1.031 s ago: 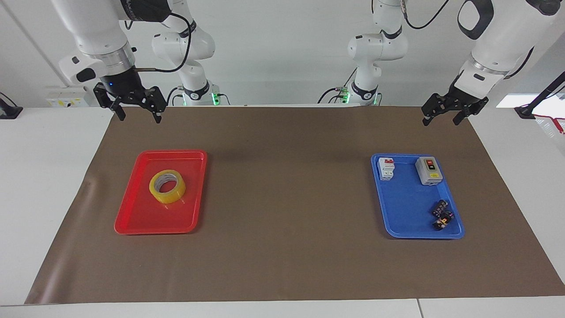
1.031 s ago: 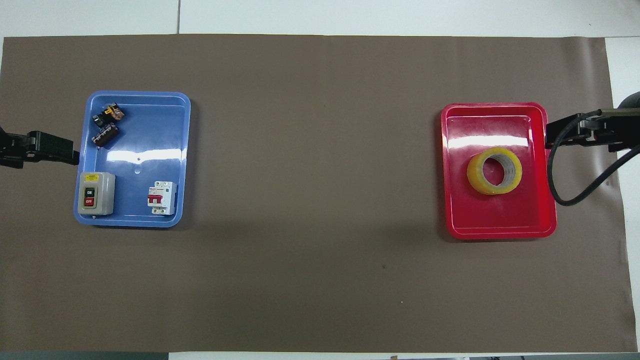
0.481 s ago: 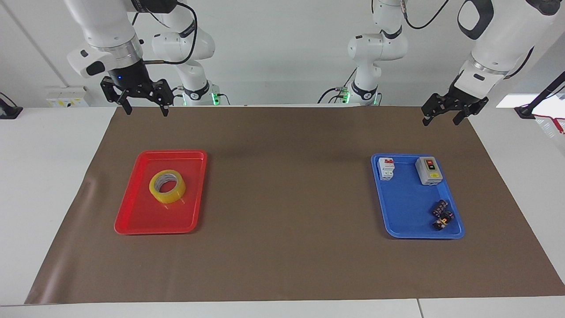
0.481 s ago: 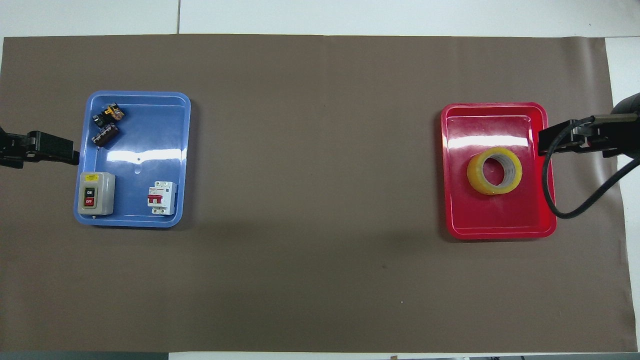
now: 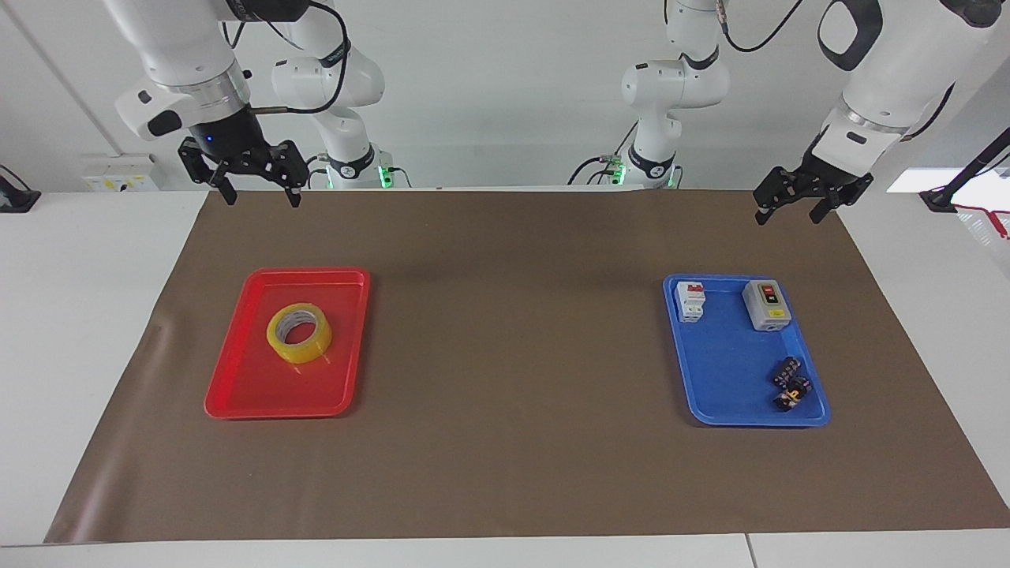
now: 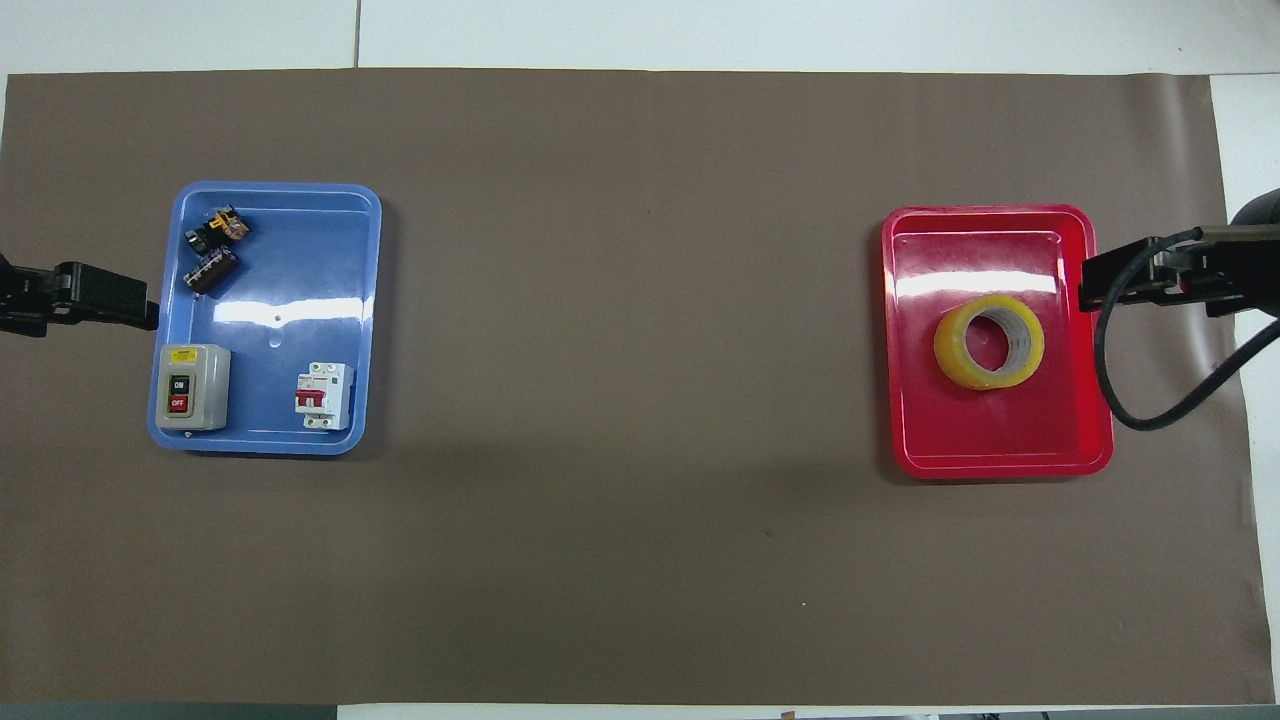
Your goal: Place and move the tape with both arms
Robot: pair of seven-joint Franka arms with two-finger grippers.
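Both grippers, right (image 5: 258,195) and left (image 5: 787,211), hang spread above the table's opposite ends; the tape (image 5: 299,332) lies in the red tray (image 5: 260,390).

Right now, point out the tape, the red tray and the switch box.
tape (image 5: 299,347): facing view, yellow outer wall.
red tray (image 5: 260,386): facing view, bare floor.
switch box (image 6: 192,399): overhead view, grey top face.

White bench (image 5: 95,331) carrying wide brown paper sheet (image 5: 513,355) (image 6: 640,560), covering most of top. Rectangular red plastic tray (image 5: 237,394) (image 6: 905,400) lying on sheet toward right arm's end. Rectangular blue plastic tray (image 5: 726,386) (image 6: 300,250) lying on sheet toward left arm's end, well apart.
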